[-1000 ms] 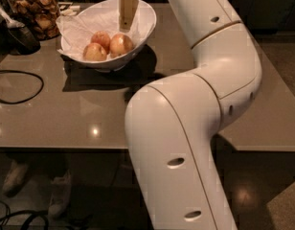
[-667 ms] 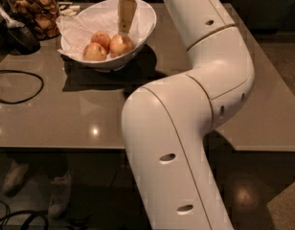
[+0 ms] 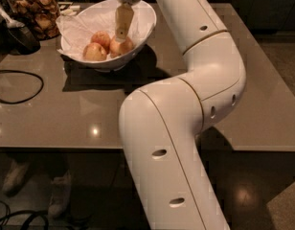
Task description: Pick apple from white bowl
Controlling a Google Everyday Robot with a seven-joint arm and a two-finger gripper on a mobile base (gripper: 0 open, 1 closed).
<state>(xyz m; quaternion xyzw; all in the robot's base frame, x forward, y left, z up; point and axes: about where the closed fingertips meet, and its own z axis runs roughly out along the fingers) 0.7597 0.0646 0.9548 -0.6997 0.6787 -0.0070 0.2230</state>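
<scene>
Apple (image 3: 124, 46) sits in the bowl (image 3: 146, 28) as the rightmost of three, low against the near right wall and resting on the crumpled white paper (image 3: 79, 26) that lines the inside. Two other apples lie to its left: one (image 3: 103, 38) a little farther back and touching it, the other (image 3: 94, 53) nearer the front rim, touching its neighbour. The gripper (image 3: 121, 36) hangs inside the bowl, pointing down at a tilt from a white wrist at the top edge of the view, its tan tip right at the top of the rightmost apple; contact cannot be made out, and I cannot tell whether the gripper is open or closed. The white arm (image 3: 209, 71) runs from the wrist down the right side of the bowl, bends at an elbow over the table (image 3: 262, 80), and folds back to a thick segment in the foreground. The bowl stands on the grey-brown table near its far left part. A glass jar (image 3: 35, 11) of brown snacks stands just left of the bowl, and a black cable (image 3: 23, 87) loops on the tabletop at the left edge. Below the table's near edge, two pale shoes (image 3: 59, 200) show on the dark floor.
</scene>
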